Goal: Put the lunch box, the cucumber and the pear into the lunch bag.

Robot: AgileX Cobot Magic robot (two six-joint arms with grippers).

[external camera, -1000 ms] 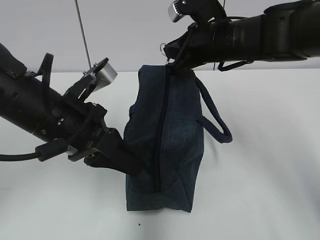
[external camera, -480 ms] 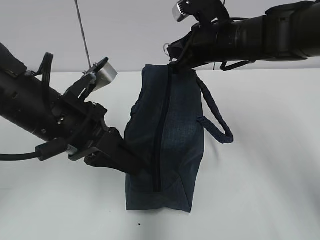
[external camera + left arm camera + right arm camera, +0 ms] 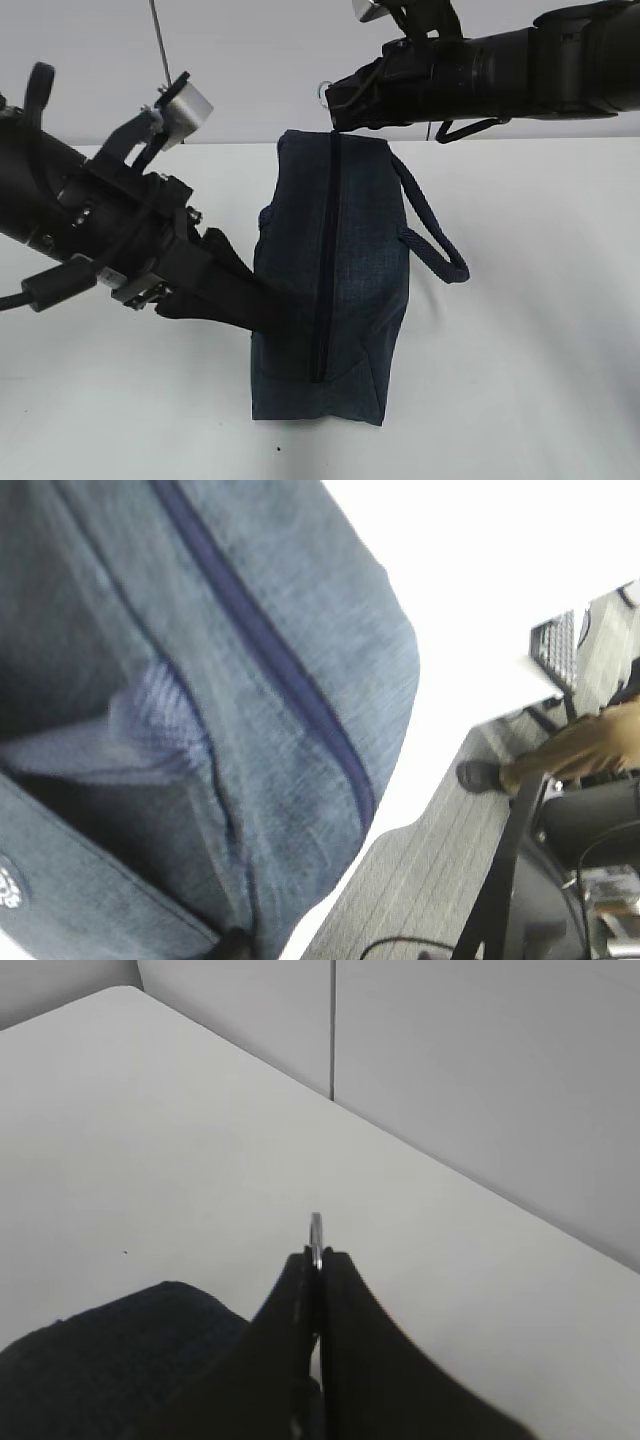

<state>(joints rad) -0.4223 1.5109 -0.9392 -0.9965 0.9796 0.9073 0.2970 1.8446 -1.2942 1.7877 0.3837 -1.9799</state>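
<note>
Risk first. Zipper (image 3: pixel 322 270) runs closed along the whole visible face of the bag, so nothing can go in yet. Likely faults from here, as a judgement: ring slipping out of the right pinch under tension, or the bag lifting and dragging instead of the slider travelling, with no left hold on the side panel.

Right gripper (image 3: pixel 316 1252): fingers pressed together, only a sliver between them, pinched on the small metal ring pull (image 3: pixel 316 1230); thin edge of the ring showing just past the tips. Exterior view: same ring (image 3: pixel 325 93) at the tip, just above and left of the bag's far top corner.

Left gripper (image 3: pixel 225 300): tips buried against the left side of the dark navy boxy fabric lunch bag (image 3: pixel 345 260), fabric dented there. About half open and still opening; wrist view filled with blurred cloth (image 3: pixel 250 680), fingers unseen.

Bag standing on end on the white table (image 3: pixel 540 380), mid-scene, looped handle (image 3: pixel 430 235) hanging to its right.

Lunch box, cucumber, pear: none in any view.
</note>
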